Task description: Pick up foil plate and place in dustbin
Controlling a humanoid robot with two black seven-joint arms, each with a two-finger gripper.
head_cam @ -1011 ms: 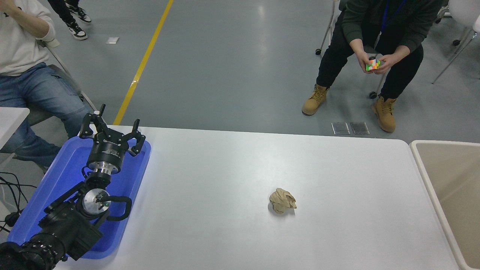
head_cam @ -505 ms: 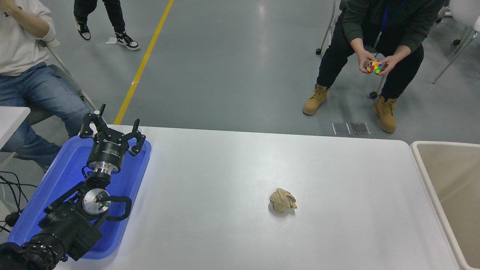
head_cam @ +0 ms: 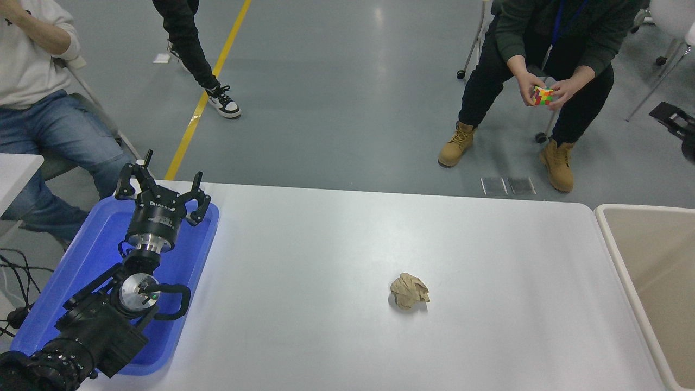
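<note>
The foil plate is not in view. The dustbin [head_cam: 657,255], beige with a pale cream rim, stands at the table's right end, cut off by the picture's edge. My left gripper [head_cam: 163,187] is open and empty, parked over the blue tray at the lower left. A black piece that looks like my right gripper [head_cam: 676,122] shows at the right edge, above the floor beyond the dustbin. I cannot tell how it stands.
A small crumpled tan paper ball [head_cam: 409,291] lies on the white table [head_cam: 326,244], right of centre. A flat blue tray [head_cam: 81,255] sits at the left end. People sit beyond the far side, one turning a coloured cube [head_cam: 541,95]. Another walks past at top left.
A black piece has come into view at the right edge. A person has walked rightward across the yellow line at the top left. My left arm, the paper ball and the dustbin have not moved.
</note>
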